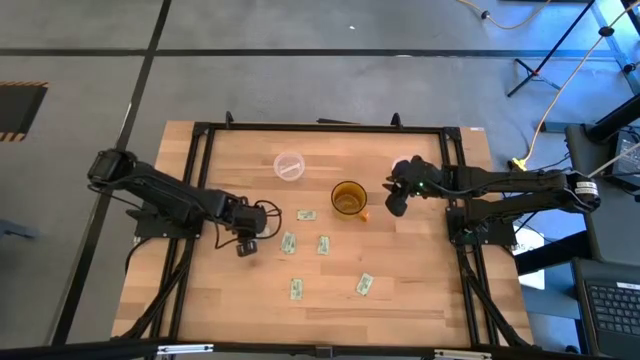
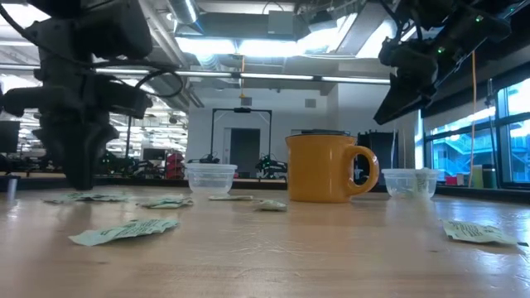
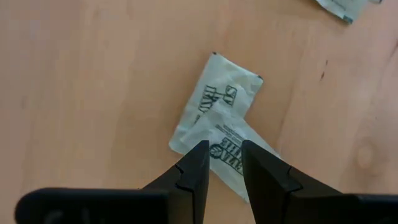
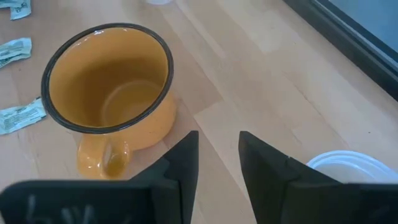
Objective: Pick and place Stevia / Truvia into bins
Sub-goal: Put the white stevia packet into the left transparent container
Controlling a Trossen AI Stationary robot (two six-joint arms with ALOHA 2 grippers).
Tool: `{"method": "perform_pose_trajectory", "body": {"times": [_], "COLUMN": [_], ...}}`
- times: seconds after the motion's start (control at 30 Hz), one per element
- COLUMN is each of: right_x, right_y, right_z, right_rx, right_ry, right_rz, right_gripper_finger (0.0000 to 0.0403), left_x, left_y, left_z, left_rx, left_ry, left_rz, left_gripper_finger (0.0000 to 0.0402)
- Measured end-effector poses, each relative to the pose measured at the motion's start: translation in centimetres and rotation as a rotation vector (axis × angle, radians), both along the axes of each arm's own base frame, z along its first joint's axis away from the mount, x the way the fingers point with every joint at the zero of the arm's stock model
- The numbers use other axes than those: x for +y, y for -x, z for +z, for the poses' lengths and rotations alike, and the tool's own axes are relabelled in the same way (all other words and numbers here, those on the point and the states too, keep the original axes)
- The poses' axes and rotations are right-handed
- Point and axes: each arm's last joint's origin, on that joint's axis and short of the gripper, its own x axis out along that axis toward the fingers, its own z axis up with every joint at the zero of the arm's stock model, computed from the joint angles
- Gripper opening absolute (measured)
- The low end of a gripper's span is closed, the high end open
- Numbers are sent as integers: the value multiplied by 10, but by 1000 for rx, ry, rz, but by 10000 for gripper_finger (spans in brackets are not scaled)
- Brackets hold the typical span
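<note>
Much is hard to make out here. From above, the right gripper (image 1: 396,198) is covering most of one clear plastic cup (image 4: 348,167), and that arm's wrist camera is catching only a curved white slice of its rim beside the fingers. The print on the packets is too small to read from overhead.

The table (image 1: 250,300) is pale wood with a visible grain, framed by black metal rails. A second clear round cup (image 1: 289,166) is standing well apart from both grippers, toward the far edge. A yellow mug (image 1: 348,198) with a dark rim, a glossy inside and a looped handle is sitting just beside the right gripper, empty.

Small flat paper packets, white with green print and slightly crumpled, are lying scattered between the two arms: one (image 1: 306,215) near the mug, two (image 1: 288,242) (image 1: 323,245) in the middle, and two (image 1: 296,289) (image 1: 364,285) toward the near edge.

The left gripper (image 3: 222,163) is pointing straight down at two overlapping packets (image 3: 221,118), its dark fingers parted by only a narrow gap and hovering at the lower packet's edge; I cannot tell whether they are touching the paper. The right gripper is hanging above the table with its fingers a little apart, holding nothing.
</note>
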Motion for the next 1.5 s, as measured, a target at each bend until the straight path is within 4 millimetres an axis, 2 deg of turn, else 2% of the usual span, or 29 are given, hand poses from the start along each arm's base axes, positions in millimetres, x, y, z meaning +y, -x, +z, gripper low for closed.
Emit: {"method": "perform_pose_trajectory", "body": {"times": [0.3, 0.5, 0.83, 1.0, 1.17, 1.5], "right_x": [0, 0, 0, 0, 0, 0], "right_y": [0, 0, 0, 0, 0, 1], "right_z": [0, 0, 0, 0, 0, -1], "right_rx": [1, 1, 3, 3, 8, 12], "right_ry": [2, 1, 3, 3, 2, 4], "right_rz": [-2, -1, 2, 2, 2, 5], "right_gripper_finger": [117, 117, 117, 117, 117, 117], "left_x": [-12, -14, -14, -14, -14, -9], "left_y": [-2, -2, -2, 0, 9, 18], "left_z": [-16, -16, -17, -15, -5, 34], "left_rx": [82, 79, 81, 82, 74, -183], "left_ry": [-50, -58, -46, -29, 21, -4], "left_rz": [-54, -63, -67, -76, -100, -54], "left_gripper_finger": [88, 85, 17, 5, 3, 3]}}
